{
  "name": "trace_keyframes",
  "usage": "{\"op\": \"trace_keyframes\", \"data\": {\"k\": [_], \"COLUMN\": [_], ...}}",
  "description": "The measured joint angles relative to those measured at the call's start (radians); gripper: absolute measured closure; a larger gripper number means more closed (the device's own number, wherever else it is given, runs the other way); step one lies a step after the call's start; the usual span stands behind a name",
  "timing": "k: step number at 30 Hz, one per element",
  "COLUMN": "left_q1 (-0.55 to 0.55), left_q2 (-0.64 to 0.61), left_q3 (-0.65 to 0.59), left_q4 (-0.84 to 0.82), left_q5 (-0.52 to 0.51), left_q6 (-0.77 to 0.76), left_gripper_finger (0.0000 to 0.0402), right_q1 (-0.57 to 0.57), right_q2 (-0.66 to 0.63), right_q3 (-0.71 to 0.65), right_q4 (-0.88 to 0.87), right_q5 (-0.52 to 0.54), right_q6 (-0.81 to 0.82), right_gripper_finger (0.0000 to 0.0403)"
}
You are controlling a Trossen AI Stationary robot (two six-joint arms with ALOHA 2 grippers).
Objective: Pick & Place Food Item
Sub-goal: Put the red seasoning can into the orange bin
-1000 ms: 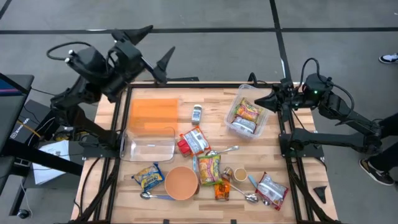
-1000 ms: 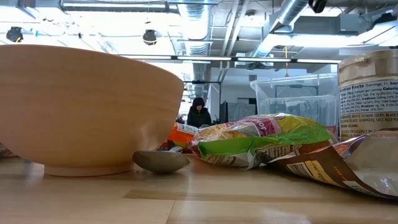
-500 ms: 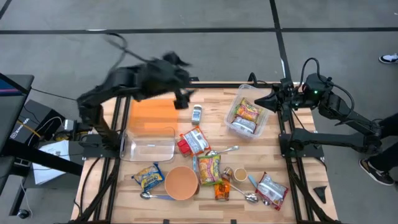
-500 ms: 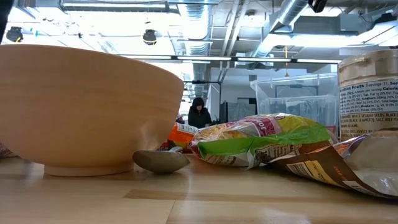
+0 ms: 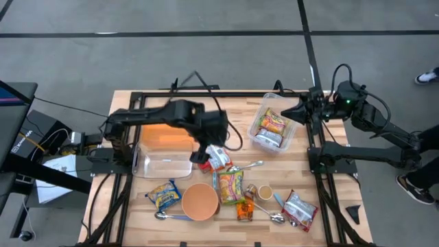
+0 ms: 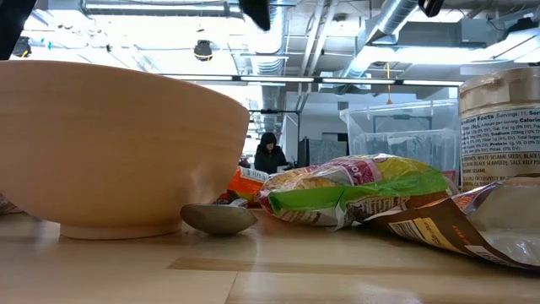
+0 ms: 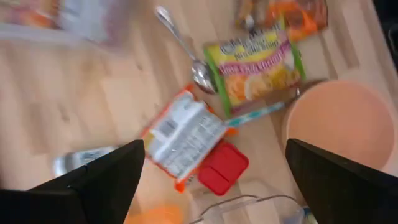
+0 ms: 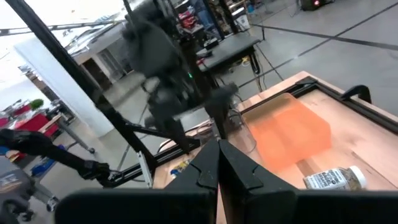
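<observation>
"Snack packet [image 7: 186,134], white and orange: where did it lie from the left claw [image 7: 214,149]?"

"Straight below it, flat on the surface [image 5: 171,103], near the middle. In the high view the left claw [image 5: 206,144] hung right over the snack packet [image 5: 218,156], its fingers [image 7: 93,180] spread wide apart with nothing between them."

"And its long axis?"

"On a slant to the line between the two fingers, as far as I could judge. The wrist view was smeared by motion, so I would not swear to the angle. My guess was that the wrist needed a turn before coming down."

"What was touching it?"

"A red pack [image 7: 221,168] lay against one side, partly tucked under it. A spoon [image 7: 186,46] and a green noodle packet [image 7: 258,68] lay just beside, and the orange bowl [image 7: 339,121] was near."

"Which arm was nearer?"

"The left, plainly. The right claw [image 5: 291,110] was pressed shut and empty at the far right edge, beside the clear tub [image 5: 254,135] that already had packets in it, well apart from the snack packet."

"What had changed from a second before?"

"Then the left arm was raised off the surface's far left corner. It had since swung in over the middle. The right arm and everything on the surface lay as before."
</observation>
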Motion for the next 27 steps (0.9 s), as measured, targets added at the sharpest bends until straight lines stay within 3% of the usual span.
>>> {"op": "trace_keyframes", "data": {"k": [6,12,27], "left_q1": [-0.046,-0.098,-0.105], "left_q2": [-0.033,-0.034,-0.036], "left_q3": [-0.251,-0.428,-0.639], "left_q4": [0.121,0.259,0.435], "left_q5": [0.015,-0.022,-0.083], "left_q6": [0.088,0.154,0.222], "left_gripper_finger": [0.004,0.005,0.005], "right_q1": [0.018,0.023,0.023], "right_q2": [0.0,-0.006,-0.085], "right_q3": [0.0,0.0,0.0], "right_q4": [-0.013,-0.05,-0.085], "right_q5": [-0.002,-0.002,-0.002], "right_q6": [-0.005,-0.006,-0.004], "right_gripper_finger": [0.0403,0.0403,0.0403]}}
